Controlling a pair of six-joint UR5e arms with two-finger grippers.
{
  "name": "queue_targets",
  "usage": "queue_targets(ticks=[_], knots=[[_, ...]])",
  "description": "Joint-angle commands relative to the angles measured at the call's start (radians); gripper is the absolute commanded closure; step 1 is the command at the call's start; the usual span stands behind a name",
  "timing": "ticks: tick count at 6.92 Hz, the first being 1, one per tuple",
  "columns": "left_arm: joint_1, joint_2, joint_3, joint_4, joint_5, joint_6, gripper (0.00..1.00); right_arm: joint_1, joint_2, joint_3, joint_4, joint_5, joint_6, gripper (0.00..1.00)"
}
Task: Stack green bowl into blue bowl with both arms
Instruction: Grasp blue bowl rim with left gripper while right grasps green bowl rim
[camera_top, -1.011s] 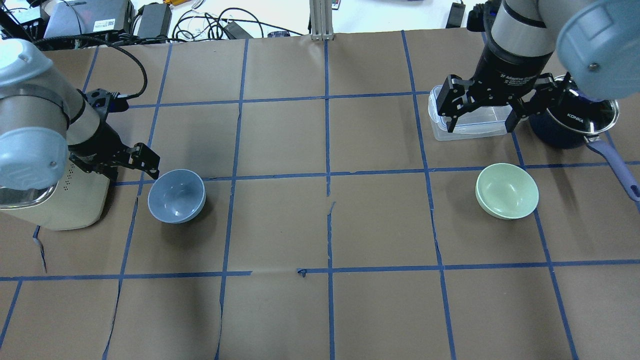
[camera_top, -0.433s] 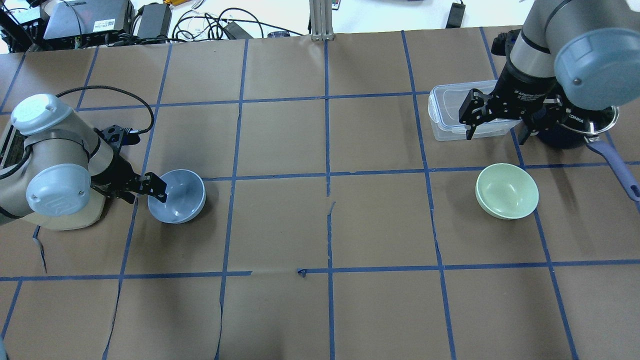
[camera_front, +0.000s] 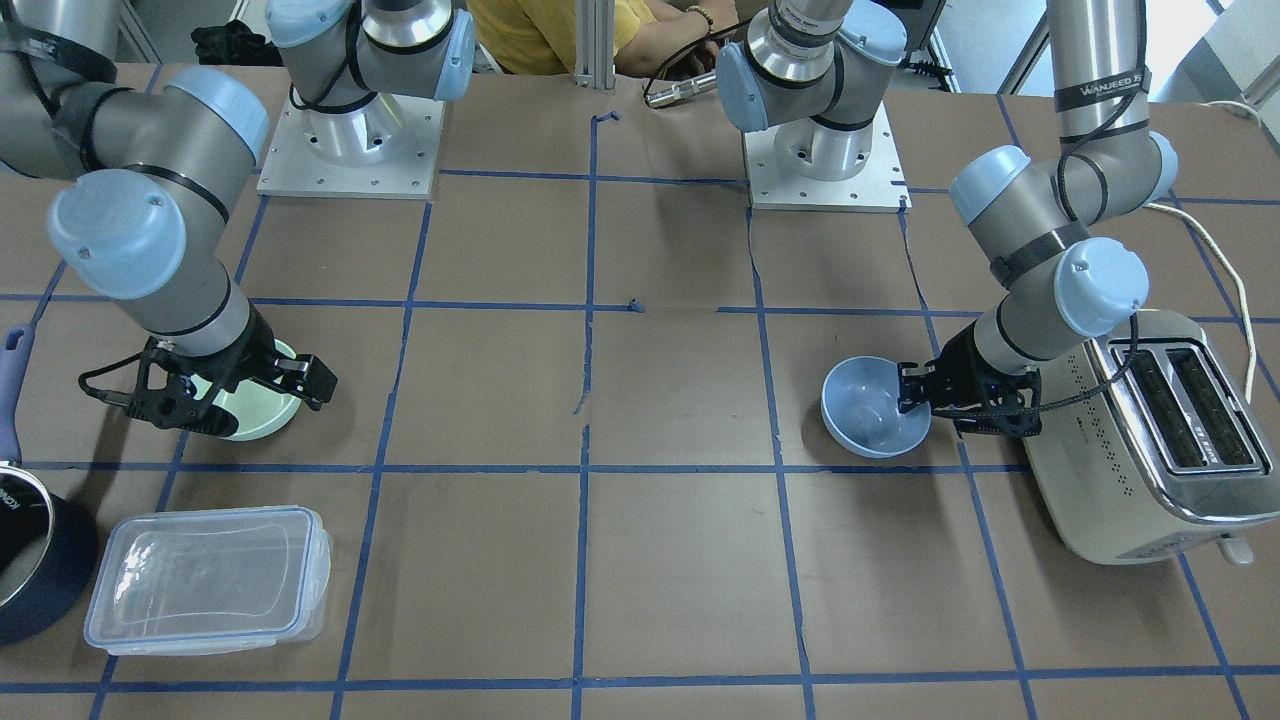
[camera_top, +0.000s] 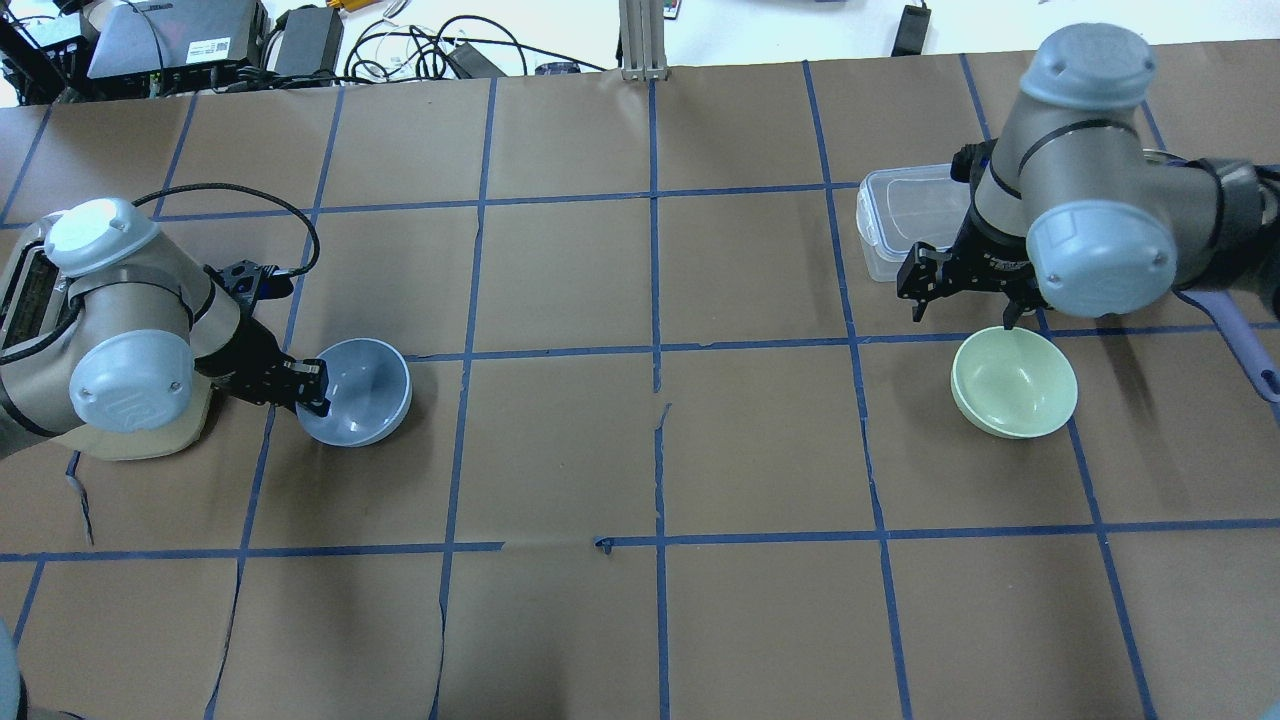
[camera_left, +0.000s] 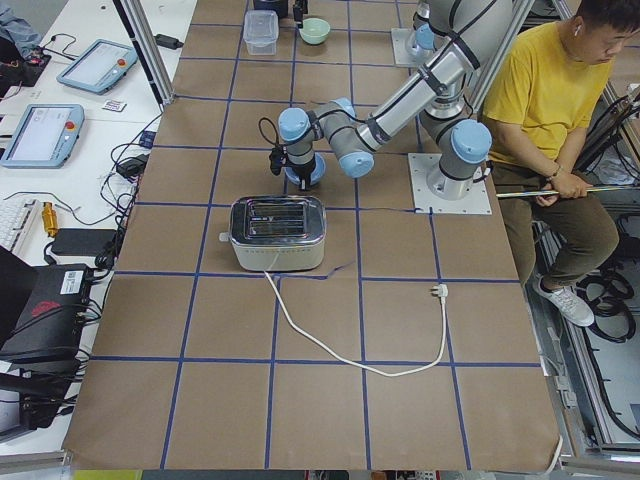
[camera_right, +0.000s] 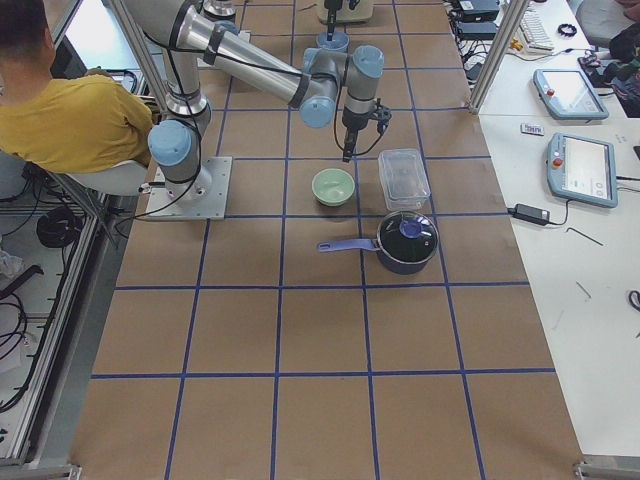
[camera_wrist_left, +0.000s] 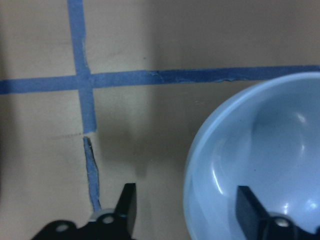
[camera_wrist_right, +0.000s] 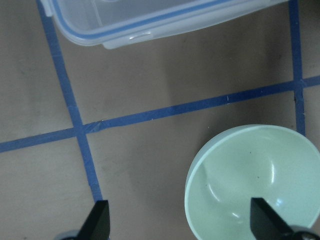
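Near strip: the table (camera_top: 560, 630) is covered in brown paper with a blue tape grid. The paper is split along several tape lines, with one tear (camera_top: 660, 420) at mid-table.
Blue bowl: the blue bowl (camera_top: 365, 385) stands upright in the left half, just on the robot's side of a cross line of tape. It is just beside the toaster (camera_front: 1150, 440).
Left gripper: the left gripper (camera_top: 312, 388) sits between toaster and bowl. Its jaws are part open and straddle the bowl's rim, one finger (camera_wrist_left: 250, 207) inside and the other outside. A gap shows on each side of the rim, so nothing is held.
Room between bowls: the two bowls are well apart, with a broad run of paper and tape lines between them.
Green bowl: the green bowl (camera_top: 1015, 385) stands upright in the right half, over a lengthwise tape line.
Right gripper: the right gripper (camera_top: 962, 310) hangs above the bowl's left rim with its jaws spread wide. One finger is over the bowl's inside and the other over paper. It holds nothing, and does not touch the rim.
Far right: a clear lidded container (camera_top: 905, 215) lies near, beyond the green bowl, with a dark pot (camera_front: 30, 560) beside it. The pot's blue handle (camera_top: 1240, 335) reaches past the bowl's outer side.
Far edge: the paper ends at a white surface strewn with cables (camera_top: 430, 50).
Writing: the upper tube of the left arm (camera_front: 1100, 90) reads "WANJEED". The white lettering on the pot is not legible with certainty.
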Motion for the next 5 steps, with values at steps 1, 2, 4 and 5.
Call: queue_targets(ticks=[1, 2, 4, 5], knots=[[-0.043, 0.046, 0.011, -0.049, -0.041, -0.029, 1.0, -0.023, 0.063, 0.067, -0.134, -0.037, -0.056, 0.0], [-0.093, 0.074, 0.014, -0.084, -0.046, -0.077, 1.0, -0.027, 0.068, 0.081, -0.132, -0.031, -0.052, 0.0], [-0.251, 0.103, 0.014, -0.097, -0.111, -0.306, 1.0, -0.027, 0.071, 0.086, -0.132, -0.026, -0.039, 0.0], [-0.355, 0.1, 0.015, -0.077, -0.107, -0.444, 1.0, -0.031, 0.071, 0.084, -0.132, -0.023, -0.041, 0.16]])
